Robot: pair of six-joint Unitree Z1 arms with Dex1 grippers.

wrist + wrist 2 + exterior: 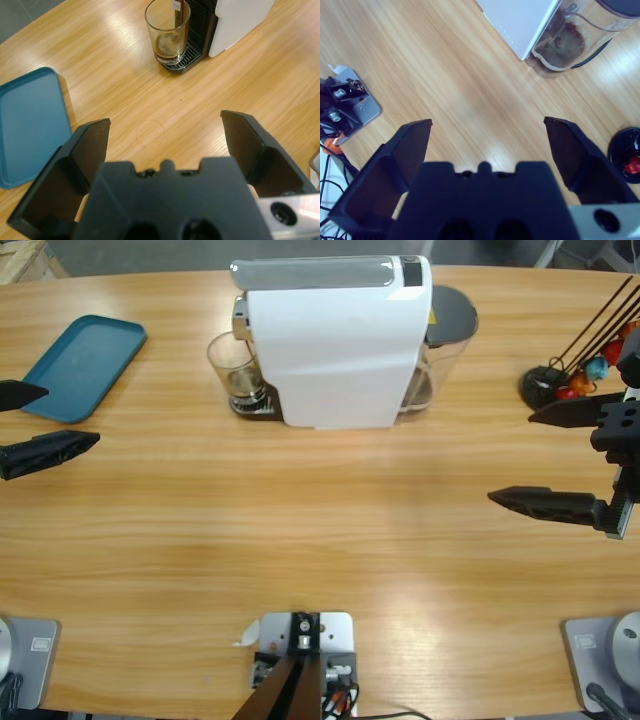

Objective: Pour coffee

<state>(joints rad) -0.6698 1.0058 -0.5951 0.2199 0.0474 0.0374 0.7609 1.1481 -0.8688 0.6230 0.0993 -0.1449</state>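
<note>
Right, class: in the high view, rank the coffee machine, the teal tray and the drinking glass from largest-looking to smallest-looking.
1. White coffee machine, clearly largest.
2. Teal tray.
3. Drinking glass, smallest; it is partly hidden by the machine.

Glossy wooden table (300, 540), clear glass (167, 32), matt teal tray (85, 365)

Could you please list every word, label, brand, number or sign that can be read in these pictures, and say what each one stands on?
No text can be read in any view.
Coffee machine: a small yellow patch at its right edge, too small to read.
Glass: a small white tag above it on the machine, too blurred to read.
Tray: no marking shows.
</note>
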